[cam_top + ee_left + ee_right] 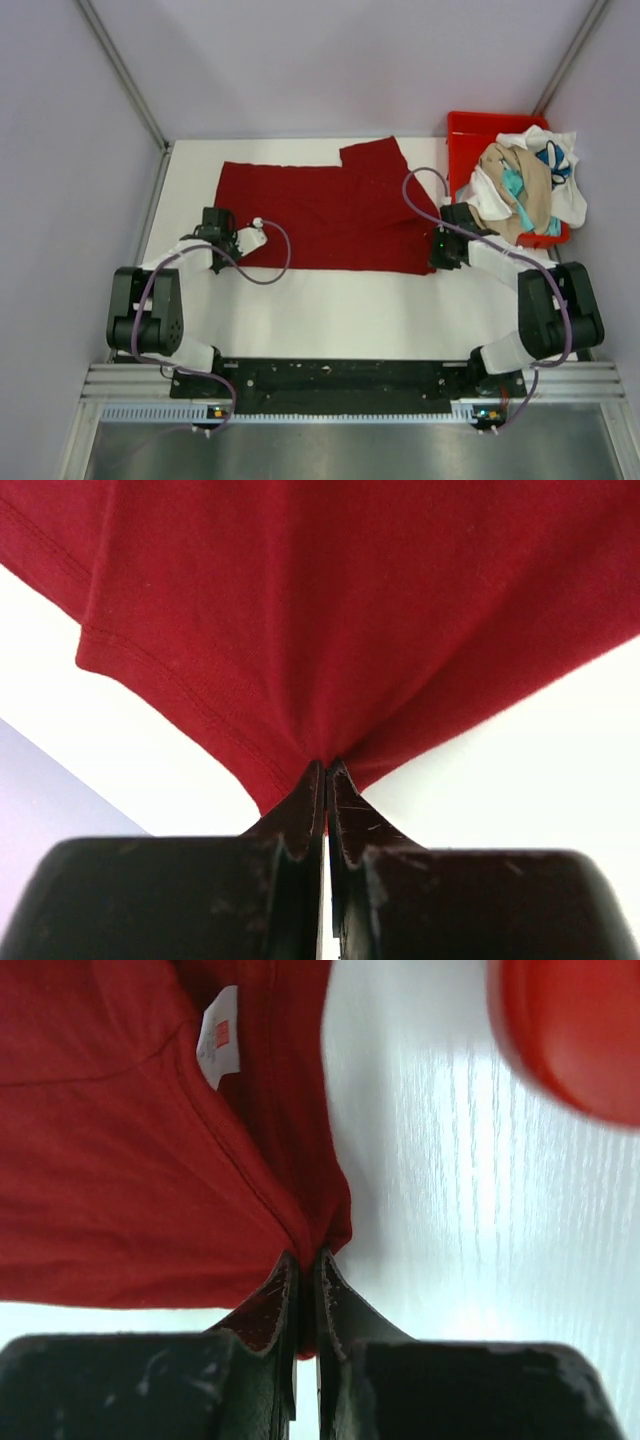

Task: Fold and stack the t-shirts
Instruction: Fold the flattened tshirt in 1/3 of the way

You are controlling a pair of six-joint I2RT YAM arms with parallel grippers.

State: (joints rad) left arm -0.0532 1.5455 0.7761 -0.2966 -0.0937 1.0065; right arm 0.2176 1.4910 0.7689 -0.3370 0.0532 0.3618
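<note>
Dark red fabric of the t-shirt (330, 205) is spread flat on the table (350, 310), other shirts (525, 185) heaped in the red bin (462, 125) beside it. Its near corners are clamped by the shut left gripper (326, 770) and right gripper (300, 1258); if only a thin edge is held, as seems likely, a corner could be pulled free and the fold skewed. Those bites are shown only by the wrist views, the label (220, 1035) only by the right.

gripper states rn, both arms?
Left gripper: closed, pinching a corner of the dark red t-shirt.
Right gripper: closed, pinching the same dark red t-shirt at its edge, near the label.
</note>
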